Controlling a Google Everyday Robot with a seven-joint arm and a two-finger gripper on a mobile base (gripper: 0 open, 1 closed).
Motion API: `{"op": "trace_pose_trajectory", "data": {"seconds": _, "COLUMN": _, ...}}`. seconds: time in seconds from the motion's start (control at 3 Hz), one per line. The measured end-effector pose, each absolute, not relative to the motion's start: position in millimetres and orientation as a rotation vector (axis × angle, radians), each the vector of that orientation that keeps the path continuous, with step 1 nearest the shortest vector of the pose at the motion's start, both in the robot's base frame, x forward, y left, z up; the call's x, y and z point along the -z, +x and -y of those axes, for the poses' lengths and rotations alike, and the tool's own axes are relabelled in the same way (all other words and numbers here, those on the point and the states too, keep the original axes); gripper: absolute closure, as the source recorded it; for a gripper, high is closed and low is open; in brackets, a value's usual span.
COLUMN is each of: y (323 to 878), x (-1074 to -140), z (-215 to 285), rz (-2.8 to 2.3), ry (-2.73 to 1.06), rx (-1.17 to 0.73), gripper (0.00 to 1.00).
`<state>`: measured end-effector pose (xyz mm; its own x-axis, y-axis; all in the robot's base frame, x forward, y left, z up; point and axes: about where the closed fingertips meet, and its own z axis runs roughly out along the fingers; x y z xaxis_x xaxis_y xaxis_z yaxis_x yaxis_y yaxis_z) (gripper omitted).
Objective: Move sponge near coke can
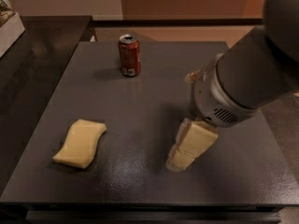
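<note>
sponge not yet in hand, open table between it and the can

my pincer (180,160) hangs low over the table (140,190), on the camera side of the coke can (129,55) and off to its picture-right, well apart from it. whether it is open or closed i cannot tell; it carries nothing that i can see. the sponge (80,143) lies flat on the table, on the camera side of the can and a little to its picture-left, well apart from the can and from my pincer.

what could go wrong, as i judge it: the sponge is thin and soft, so a descent that stops high would close on air, and a push from the side would slide it off toward the table edge farthest from the can. coming in for the drop, my arm (247,78) is bulky and could tip the upright can if i swing close.

room looks good. the surface between can and sponge is bare, and there is free table on both sides of the can. the can stands near the far edge, so i would set down on its camera side.
</note>
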<state>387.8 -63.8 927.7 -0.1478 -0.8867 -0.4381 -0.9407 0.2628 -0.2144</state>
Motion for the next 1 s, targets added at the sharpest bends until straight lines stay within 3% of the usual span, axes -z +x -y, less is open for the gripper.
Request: {"op": "trace_pose_trajectory", "data": {"seconds": 1.0, "y": 392.5, "x": -865.6, "z": -38.8, "rz": -2.054, "ry": -1.582, "rx": -0.311, "gripper": 0.0}}
